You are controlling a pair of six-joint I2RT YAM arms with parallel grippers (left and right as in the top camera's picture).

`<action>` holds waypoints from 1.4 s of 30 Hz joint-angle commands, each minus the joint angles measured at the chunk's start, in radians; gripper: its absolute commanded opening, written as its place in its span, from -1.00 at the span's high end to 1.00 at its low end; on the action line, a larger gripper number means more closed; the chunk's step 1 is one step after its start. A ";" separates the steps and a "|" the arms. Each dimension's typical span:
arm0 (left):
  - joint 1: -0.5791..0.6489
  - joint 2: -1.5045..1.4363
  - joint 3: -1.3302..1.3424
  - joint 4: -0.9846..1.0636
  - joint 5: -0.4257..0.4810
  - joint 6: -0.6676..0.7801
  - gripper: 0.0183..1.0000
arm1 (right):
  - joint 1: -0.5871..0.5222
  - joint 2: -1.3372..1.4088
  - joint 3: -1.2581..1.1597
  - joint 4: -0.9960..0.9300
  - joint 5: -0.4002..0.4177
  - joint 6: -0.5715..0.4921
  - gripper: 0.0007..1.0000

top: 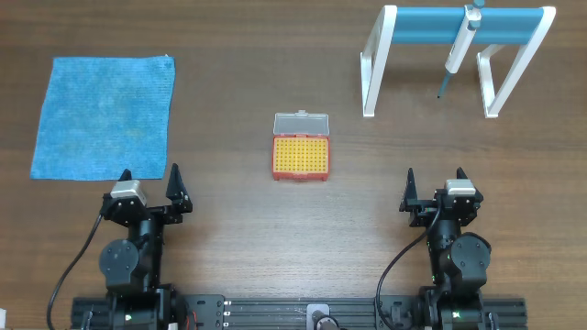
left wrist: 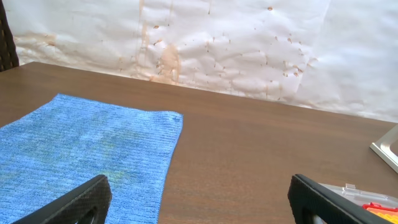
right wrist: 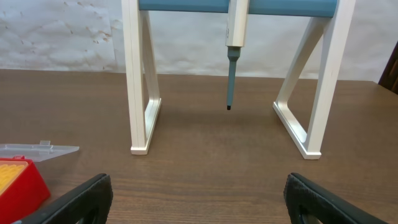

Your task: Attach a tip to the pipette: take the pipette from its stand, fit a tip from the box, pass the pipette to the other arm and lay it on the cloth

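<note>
Right, my pipette (top: pixel 456 57) hangs on its stand (top: pixel 413 25) at the far right of the table (top: pixel 248 64), slim dark nose pointing down and clear of the wood. Its head runs into the far edge of the top view, so I cannot tell how it sits on the blue bar. From the right wrist its upper body is cut off too.

Mid-table sits the tip box (top: pixel 301 157), with its clear lid folded open toward the far side and yellow tips in a red base. The tips are too small for me to count, and both wrist views catch only a corner of the box.

Far left lies the blue cloth (top: pixel 105 117), flat on the table.

My left tool (top: pixel 149 172) sits at the cloth's near edge, fingers spread wide with nothing between them. My right tool (top: pixel 436 172) is at the near right, facing the stand and well apart from it, equally wide and holding nothing.
</note>
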 commanded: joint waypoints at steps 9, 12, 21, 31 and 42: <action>-0.004 -0.007 -0.002 -0.008 -0.015 -0.013 -0.83 | -0.001 -0.006 -0.002 -0.007 0.004 -0.002 -0.79; -0.004 -0.007 -0.002 -0.008 -0.015 -0.013 -0.84 | -0.001 -0.006 -0.002 -0.007 0.004 -0.002 -0.79; -0.004 -0.007 -0.002 -0.008 -0.015 -0.013 -0.83 | -0.001 -0.006 -0.002 -0.007 0.004 -0.002 -0.79; -0.004 -0.007 -0.002 -0.008 -0.015 -0.013 -0.83 | -0.001 -0.005 -0.002 0.016 0.003 -0.002 -0.95; -0.004 -0.007 -0.002 -0.008 -0.015 -0.013 -0.83 | -0.069 0.455 0.158 0.354 0.007 0.010 -0.95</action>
